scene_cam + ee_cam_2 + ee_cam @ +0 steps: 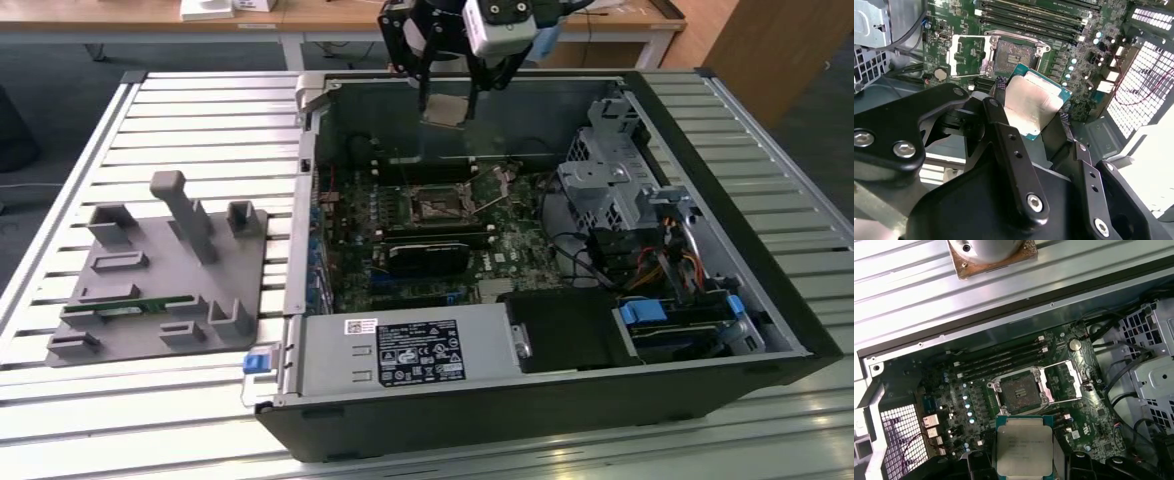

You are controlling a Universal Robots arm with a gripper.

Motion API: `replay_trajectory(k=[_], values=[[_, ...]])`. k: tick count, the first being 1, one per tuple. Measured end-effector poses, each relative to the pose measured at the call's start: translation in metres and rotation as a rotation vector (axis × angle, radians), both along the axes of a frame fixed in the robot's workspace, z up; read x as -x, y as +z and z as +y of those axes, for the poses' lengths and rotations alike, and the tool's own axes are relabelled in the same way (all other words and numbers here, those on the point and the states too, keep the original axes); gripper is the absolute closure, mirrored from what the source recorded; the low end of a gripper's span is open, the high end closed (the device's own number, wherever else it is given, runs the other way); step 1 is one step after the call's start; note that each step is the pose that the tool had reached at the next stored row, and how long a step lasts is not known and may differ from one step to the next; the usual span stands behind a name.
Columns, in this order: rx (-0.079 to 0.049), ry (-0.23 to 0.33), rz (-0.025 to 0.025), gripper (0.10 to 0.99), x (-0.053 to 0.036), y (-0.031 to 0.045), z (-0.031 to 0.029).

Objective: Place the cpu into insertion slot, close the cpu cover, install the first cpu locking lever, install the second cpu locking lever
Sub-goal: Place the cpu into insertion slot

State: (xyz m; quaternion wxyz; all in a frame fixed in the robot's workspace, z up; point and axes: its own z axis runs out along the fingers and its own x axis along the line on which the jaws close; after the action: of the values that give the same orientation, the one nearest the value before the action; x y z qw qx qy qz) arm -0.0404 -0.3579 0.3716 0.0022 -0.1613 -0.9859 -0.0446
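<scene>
Well above the insertion slot (1018, 392), the gripper (1031, 100) clasps the cpu (1024, 450).

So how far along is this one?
Only picking up the cpu is finished. The tool holds the cpu above the board. The slot is bare and the cover lies flipped open beside it, so placing the cpu and closing the cover remain.
</scene>
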Motion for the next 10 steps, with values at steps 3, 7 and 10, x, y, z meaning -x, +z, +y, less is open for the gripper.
replay_trajectory(k=[3,7,10], values=[[0.0,-0.017,0.0,0.549,0.0008,-0.0001,0.0],[0.001,-0.039,0.0,0.549,0.0014,-0.0001,0.0],[0.001,-0.052,0.0,0.549,0.0017,-0.0001,0.0]])
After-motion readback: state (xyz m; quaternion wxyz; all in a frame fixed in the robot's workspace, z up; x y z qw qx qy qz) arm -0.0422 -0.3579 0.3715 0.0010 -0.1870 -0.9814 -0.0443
